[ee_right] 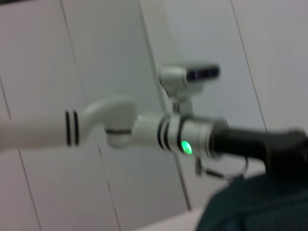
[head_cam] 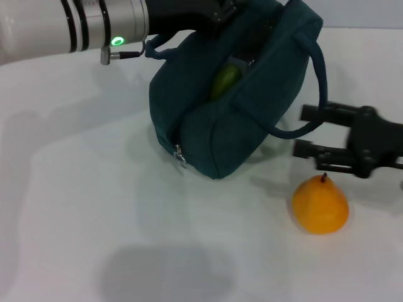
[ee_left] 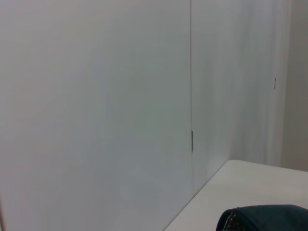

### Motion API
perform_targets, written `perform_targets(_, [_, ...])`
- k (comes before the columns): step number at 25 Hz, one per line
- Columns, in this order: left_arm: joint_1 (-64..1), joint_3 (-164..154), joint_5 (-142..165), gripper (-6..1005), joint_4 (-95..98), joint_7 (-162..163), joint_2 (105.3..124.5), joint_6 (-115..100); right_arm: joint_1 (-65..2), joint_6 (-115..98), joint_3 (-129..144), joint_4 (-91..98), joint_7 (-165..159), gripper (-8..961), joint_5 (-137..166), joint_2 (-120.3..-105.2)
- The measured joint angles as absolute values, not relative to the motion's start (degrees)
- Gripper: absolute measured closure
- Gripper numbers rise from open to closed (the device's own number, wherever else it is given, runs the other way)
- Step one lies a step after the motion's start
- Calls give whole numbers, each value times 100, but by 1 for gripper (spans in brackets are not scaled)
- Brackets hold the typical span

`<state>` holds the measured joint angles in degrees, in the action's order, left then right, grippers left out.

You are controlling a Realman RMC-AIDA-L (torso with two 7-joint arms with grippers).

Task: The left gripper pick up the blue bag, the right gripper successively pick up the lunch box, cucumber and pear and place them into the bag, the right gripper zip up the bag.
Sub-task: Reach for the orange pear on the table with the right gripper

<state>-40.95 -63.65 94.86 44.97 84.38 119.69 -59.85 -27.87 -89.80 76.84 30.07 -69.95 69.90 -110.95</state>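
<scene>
the dark teal fabric bag (head_cam: 252,119) is upright with my left gripper (head_cam: 217,14) at its top, can't tell if it grips, glossy green cucumber (head_cam: 225,80) inside; yellow-orange pear (head_cam: 320,204) still beside it, right gripper (head_cam: 301,132) spread, zip undone.

Cucumber (head_cam: 225,80) in blue bag (head_cam: 252,113); pear (head_cam: 320,205) front-right, below right tool (head_cam: 301,133).

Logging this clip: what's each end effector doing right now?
Left end effector: at the blue bag's top; grip cannot be told.
Right end effector: open, empty, just above the pear.
</scene>
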Motion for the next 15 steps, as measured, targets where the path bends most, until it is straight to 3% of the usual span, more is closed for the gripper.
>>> perform_targets(8, [-4068,-6434,9486,921,4498,8437,11973,-5985,-3349,-8224,7710,3009,-7251,283,7581,-11447])
perform_targets(15, [-4022,-6437,9433,913,4496,8401,11977,-5985,-3623,-8218,7731,3044,-7371,437,7932,-11571])
